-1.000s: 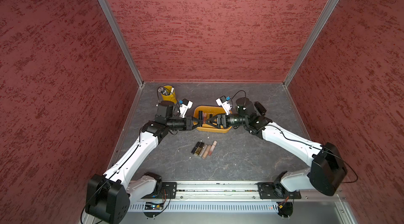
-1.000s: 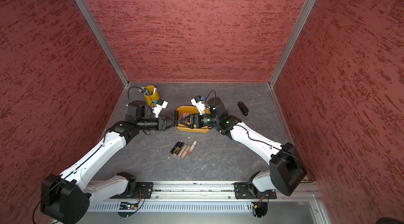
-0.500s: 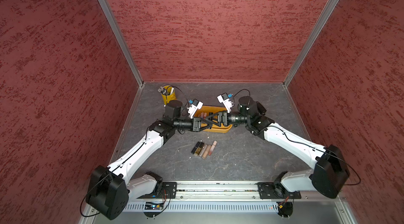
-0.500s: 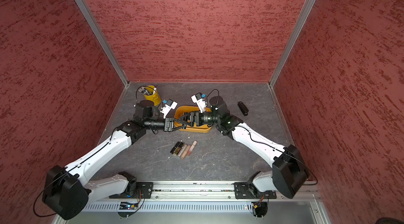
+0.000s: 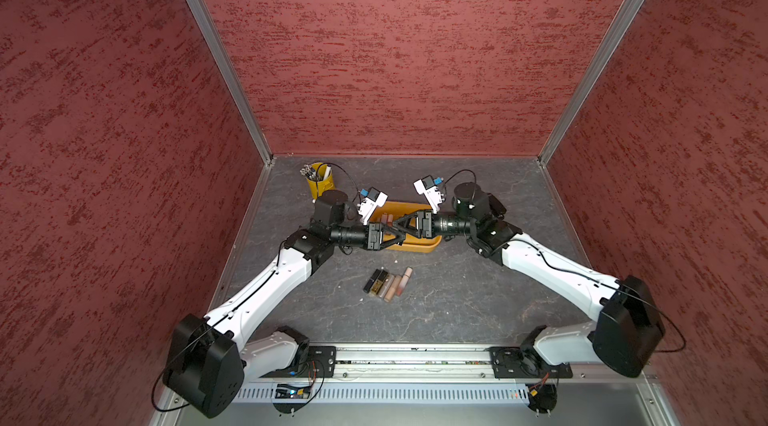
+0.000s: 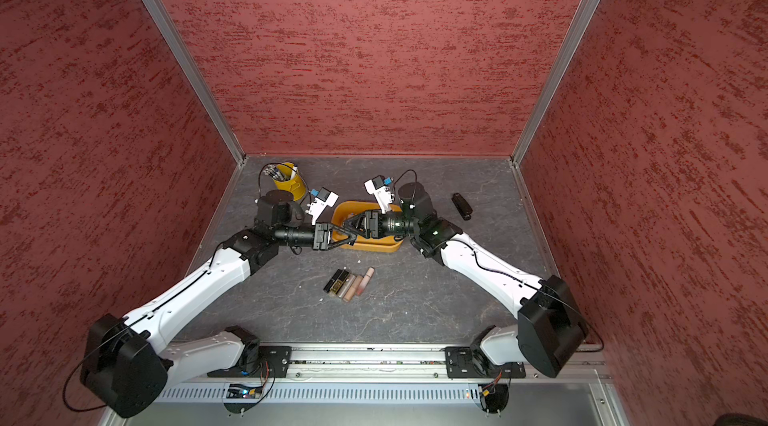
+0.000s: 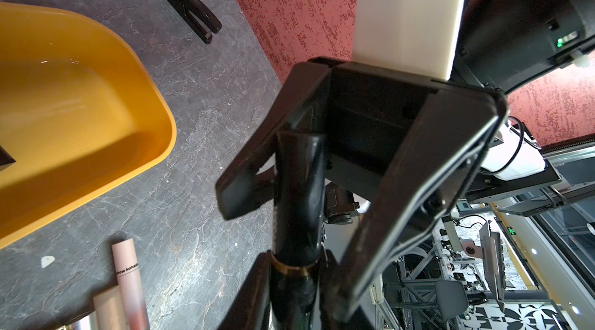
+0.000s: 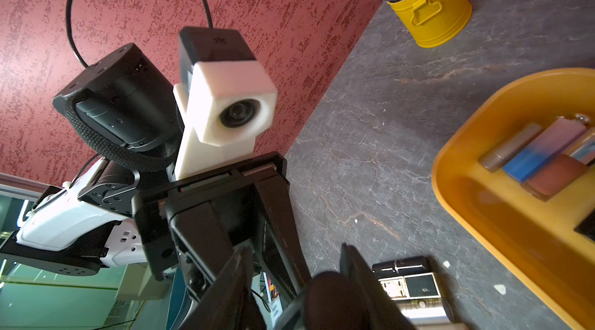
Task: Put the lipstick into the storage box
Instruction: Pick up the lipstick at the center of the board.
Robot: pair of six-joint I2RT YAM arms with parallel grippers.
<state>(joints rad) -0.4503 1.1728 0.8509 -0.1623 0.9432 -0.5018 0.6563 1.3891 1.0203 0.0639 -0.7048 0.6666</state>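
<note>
I have the two arms meeting nose to nose above the storage box (image 5: 415,246), and the black lipstick (image 7: 299,183) with the gold band hangs between them, off the table (image 5: 457,299) and not yet in the box. My left gripper (image 5: 401,237) is clamped tight on the end of the tube nearest it. The right gripper (image 5: 397,227) straddles the free end with its jaws partly apart: one pad sits against the tube and the other stands clear, so I judge it has no grip yet.

I read this as a hand-over, held over the box so a slip would most likely drop the tube inside. A few lipsticks (image 8: 541,154) already lie flat at one end of the box, side by side. A row of other tubes (image 5: 388,284) waits on the table just in front of it. I would not loosen the left gripper until the right one has the tube firmly on both sides.
</note>
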